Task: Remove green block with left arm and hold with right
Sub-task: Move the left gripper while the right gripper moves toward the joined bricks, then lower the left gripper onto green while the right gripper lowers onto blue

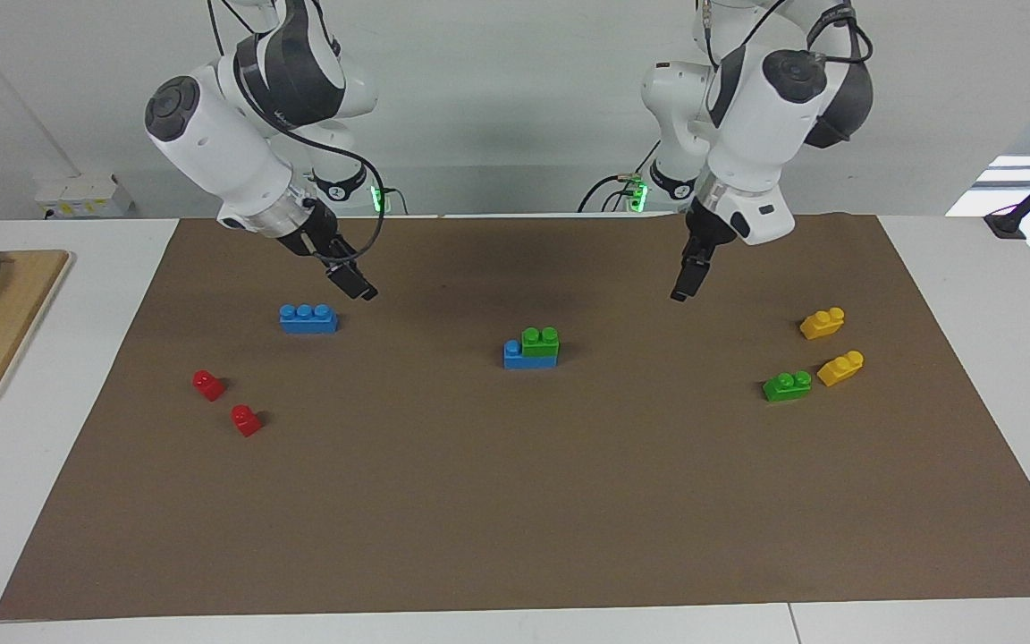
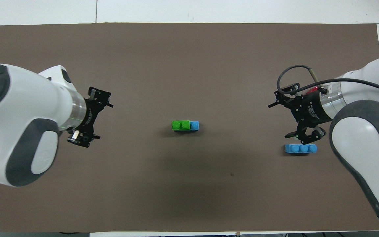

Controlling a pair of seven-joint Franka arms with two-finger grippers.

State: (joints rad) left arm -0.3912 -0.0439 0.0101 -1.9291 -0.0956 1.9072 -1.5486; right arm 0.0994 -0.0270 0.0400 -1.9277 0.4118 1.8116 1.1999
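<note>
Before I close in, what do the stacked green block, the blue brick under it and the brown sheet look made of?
Green block: likely hard moulded plastic, glossy, with highlights on its round studs. Blue brick: seemingly the same plastic, with a slight sheen. Brown sheet: matte, flat, straight-edged; probably paper or thin card, though I can't say which.

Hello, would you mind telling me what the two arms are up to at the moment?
Neither arm holds anything yet. A green block sits pressed onto a blue brick mid-mat. The left gripper and the right gripper both hang open above the mat, one to each side of that stack. Another green block lies loose by two yellow bricks toward the left arm's end.
</note>
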